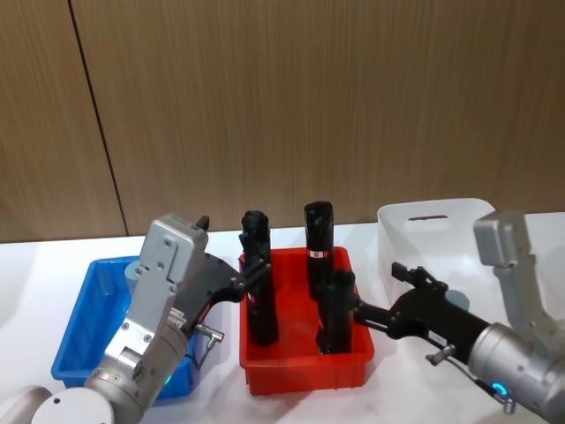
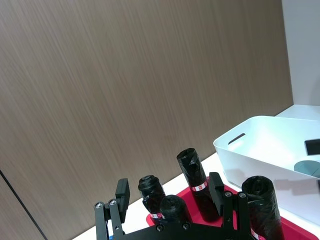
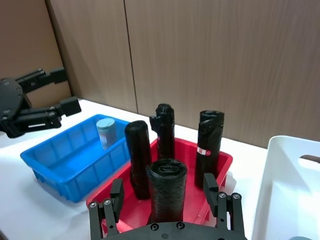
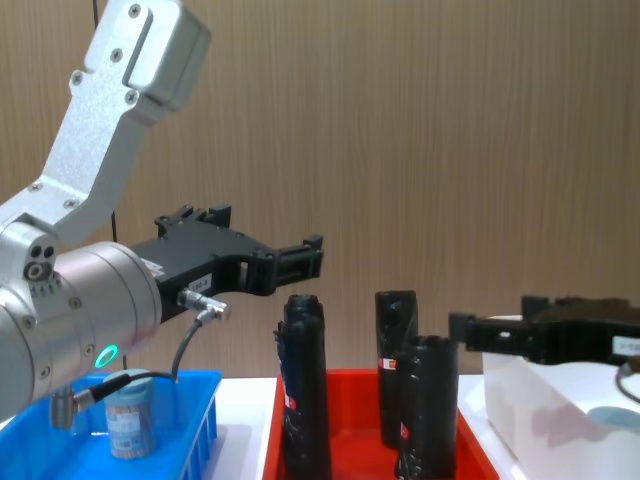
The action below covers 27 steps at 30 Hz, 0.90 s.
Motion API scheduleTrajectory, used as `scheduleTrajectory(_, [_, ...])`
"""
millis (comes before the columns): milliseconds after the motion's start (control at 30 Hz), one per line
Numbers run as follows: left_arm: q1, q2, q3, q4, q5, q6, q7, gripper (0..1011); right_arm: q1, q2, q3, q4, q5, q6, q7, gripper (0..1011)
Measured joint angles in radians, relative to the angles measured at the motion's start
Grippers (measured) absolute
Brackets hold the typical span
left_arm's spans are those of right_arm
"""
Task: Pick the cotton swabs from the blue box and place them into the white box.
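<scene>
Three containers sit in a row before us: the white box on our right, the red tray between, the blue box on our left. Our left gripper and right gripper hover above them — both spread open, empty. One tub of cotton swabs stands in the blue box.
</scene>
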<state>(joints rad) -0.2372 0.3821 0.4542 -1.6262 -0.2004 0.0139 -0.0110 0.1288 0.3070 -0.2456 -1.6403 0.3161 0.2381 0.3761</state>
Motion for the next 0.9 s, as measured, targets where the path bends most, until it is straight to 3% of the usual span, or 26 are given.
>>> scheduleTrajectory(300, [0.000, 0.000, 0.000, 0.000, 0.000, 0.000, 0.000, 1004, 0.068, -0.034, -0.019, 0.103, -0.039, 0.019, 0.048, 1001])
scheduleTrajectory(900, [0.000, 0.000, 0.000, 0.000, 0.000, 0.000, 0.000, 1004, 0.178, -0.088, -0.044, 0.291, -0.106, 0.006, 0.076, 1002])
